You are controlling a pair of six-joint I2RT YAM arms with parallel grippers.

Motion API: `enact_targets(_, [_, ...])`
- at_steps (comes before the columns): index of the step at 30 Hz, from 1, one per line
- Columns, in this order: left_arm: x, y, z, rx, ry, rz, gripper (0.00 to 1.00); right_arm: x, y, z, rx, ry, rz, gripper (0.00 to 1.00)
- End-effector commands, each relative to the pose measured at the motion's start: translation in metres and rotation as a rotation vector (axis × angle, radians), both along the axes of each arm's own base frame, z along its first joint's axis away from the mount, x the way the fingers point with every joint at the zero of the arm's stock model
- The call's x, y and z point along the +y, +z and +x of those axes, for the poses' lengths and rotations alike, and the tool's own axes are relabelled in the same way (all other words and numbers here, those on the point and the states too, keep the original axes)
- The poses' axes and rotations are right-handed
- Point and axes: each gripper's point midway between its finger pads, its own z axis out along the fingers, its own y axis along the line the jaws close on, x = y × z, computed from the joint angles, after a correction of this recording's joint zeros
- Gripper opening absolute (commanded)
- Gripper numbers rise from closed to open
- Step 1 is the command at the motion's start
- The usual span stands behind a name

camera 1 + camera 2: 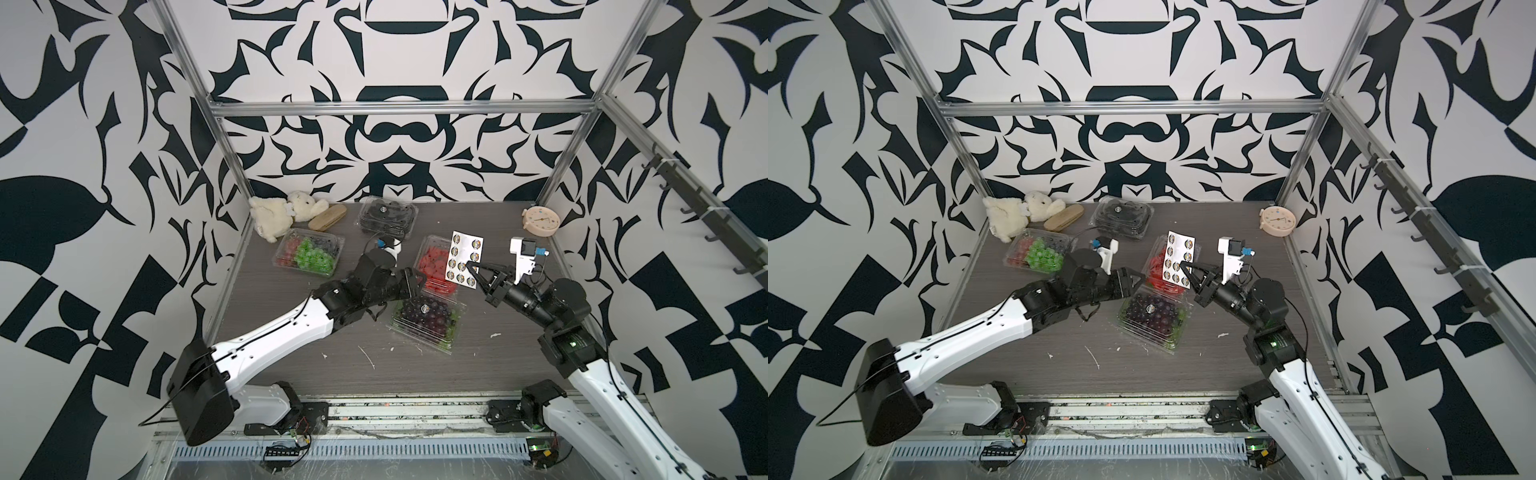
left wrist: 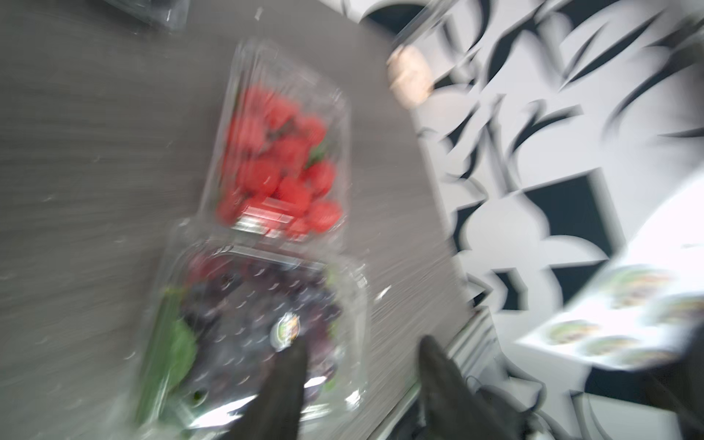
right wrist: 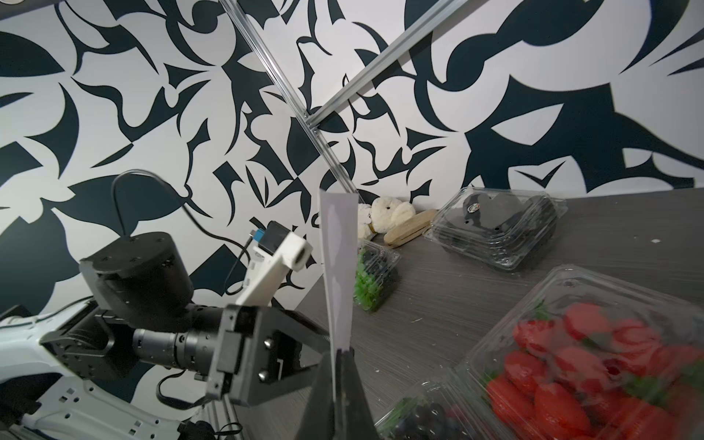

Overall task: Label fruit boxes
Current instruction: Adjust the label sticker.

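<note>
Four clear fruit boxes lie on the grey table (image 1: pixel 291 332): strawberries (image 1: pixel 432 262), dark purple grapes (image 1: pixel 428 318), black berries (image 1: pixel 386 216) and mixed green grapes with berries (image 1: pixel 309 253). A round sticker (image 1: pixel 424 308) sits on the grape box lid, and the black-berry box (image 3: pixel 495 224) bears another. My left gripper (image 1: pixel 417 286) hovers at the grape box's far left corner; in its blurred wrist view it (image 2: pixel 362 362) is open, with nothing between the fingers (image 2: pixel 289 381). My right gripper (image 3: pixel 339 352) is shut on the white sticker sheet (image 1: pixel 463 259), held upright over the strawberries.
At the back left lie a white plush toy (image 1: pixel 282 214) and a tan oblong block (image 1: pixel 328 218). A small cream clock (image 1: pixel 540 222) stands at the back right corner. White paper scraps (image 1: pixel 368 357) litter the front. Aluminium frame posts (image 1: pixel 232 158) bound the table.
</note>
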Motion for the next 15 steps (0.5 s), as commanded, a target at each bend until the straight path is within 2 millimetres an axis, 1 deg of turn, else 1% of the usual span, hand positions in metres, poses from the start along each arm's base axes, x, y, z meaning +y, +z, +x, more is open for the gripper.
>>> enact_targets(1, [-0.003,0.059,0.0,-0.145,-0.038,-0.238,0.66,0.008,0.032,-0.005,-0.066,0.074,0.102,0.0])
enact_targets(2, [-0.002,0.07,-0.002,-0.171,-0.053,-0.285,0.68,0.009,0.035,-0.004,-0.062,0.089,0.12,0.0])
enact_targets(4, [-0.005,0.086,-0.007,-0.204,-0.097,-0.36,0.68,0.014,0.04,-0.002,-0.055,0.121,0.153,0.0])
enact_targets(7, [-0.011,0.103,-0.013,-0.224,-0.166,-0.443,0.67,0.019,0.047,0.002,-0.042,0.167,0.203,0.0])
enact_targets(9, [-0.014,0.108,-0.013,-0.224,-0.187,-0.468,0.67,0.022,0.051,0.004,-0.033,0.193,0.23,0.0])
enact_targets(12, [-0.015,0.109,-0.011,-0.218,-0.198,-0.483,0.62,0.025,0.057,0.005,-0.027,0.223,0.256,0.0])
enact_targets(15, [-0.016,0.112,-0.013,-0.222,-0.221,-0.504,0.59,0.026,0.058,0.007,-0.018,0.229,0.266,0.0])
